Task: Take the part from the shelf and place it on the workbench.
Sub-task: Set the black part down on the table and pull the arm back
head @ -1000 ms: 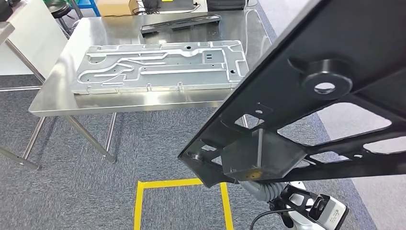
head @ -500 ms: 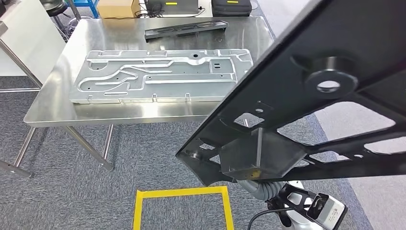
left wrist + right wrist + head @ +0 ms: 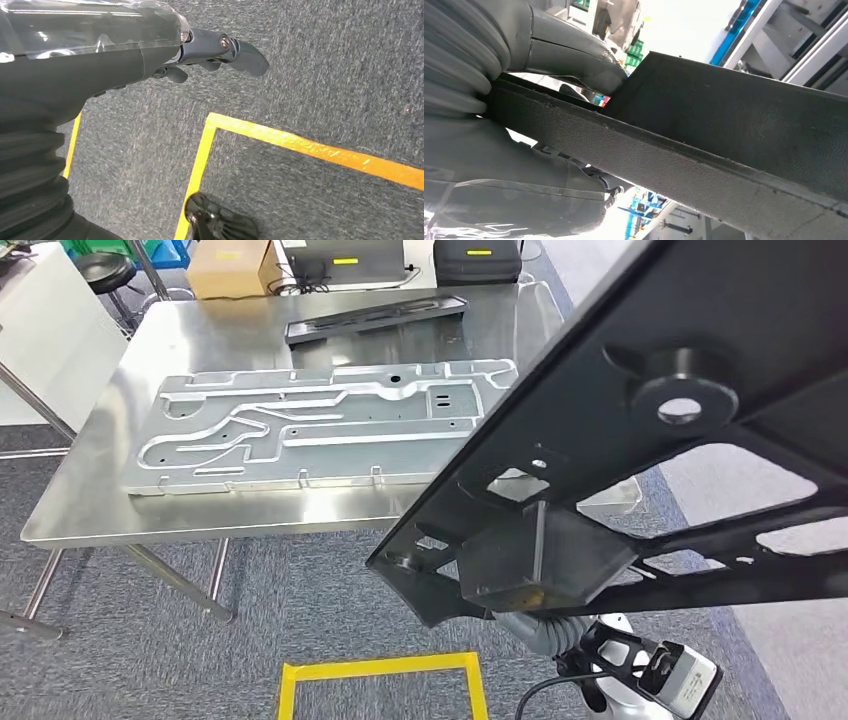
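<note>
A large black frame-like part (image 3: 640, 430) with cut-outs and a round boss fills the right of the head view, tilted and raised above the floor. My right hand (image 3: 564, 55) grips its edge (image 3: 724, 130), thumb on one face and palm on the other; in the head view the part hides that hand and just the ribbed wrist cover (image 3: 555, 640) pokes out below. The steel workbench (image 3: 250, 340) stands ahead to the left. My left hand (image 3: 220, 50) hangs over the carpet, holding nothing, fingers loosely apart.
On the workbench lie a big silver machined plate (image 3: 320, 425) and a long black part (image 3: 375, 315) behind it. A cardboard box (image 3: 228, 267) and dark cases (image 3: 475, 258) stand beyond. A yellow tape square (image 3: 380, 670) marks the carpet; a white table (image 3: 50, 330) is at left.
The whole picture has shifted: the camera moved, and the workbench now lies lower and further left in view. The black part stays in my right hand as before.
</note>
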